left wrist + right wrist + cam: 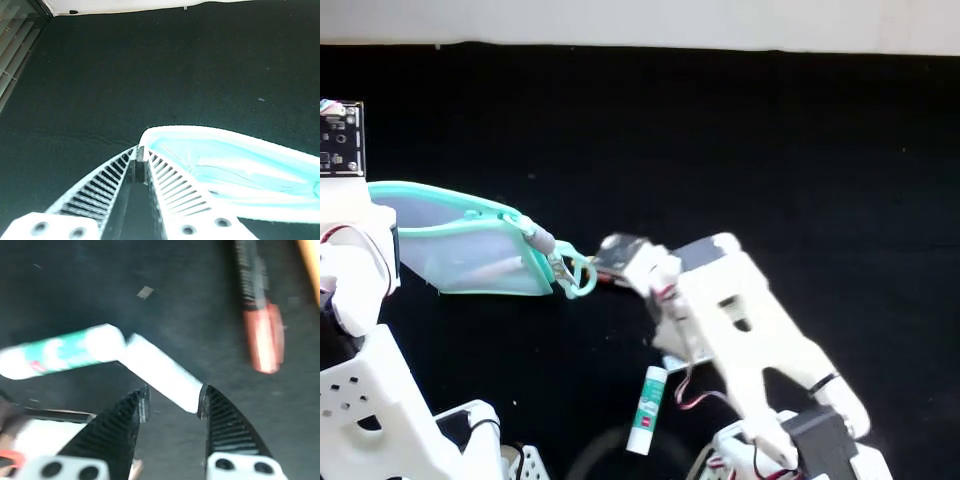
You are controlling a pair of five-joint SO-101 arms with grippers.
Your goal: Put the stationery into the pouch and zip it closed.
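High view shows the pouch [470, 250] at nine o'clock over the black table [770, 150], its zip end toward the centre. Left wrist view has the left gripper [140, 154] pinched tight on the pouch's teal rim. At six o'clock lies the glue stick [646, 410]. Right wrist view shows the right gripper [173, 399] spread, with the end of a white block [160, 372], perhaps an eraser, between its tips and a red marker [262, 335] nearby.

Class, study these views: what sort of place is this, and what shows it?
Probably a robotics lab bench: white plastic robot arms over a black cloth-covered table, one holding a translucent teal-edged zip pouch.
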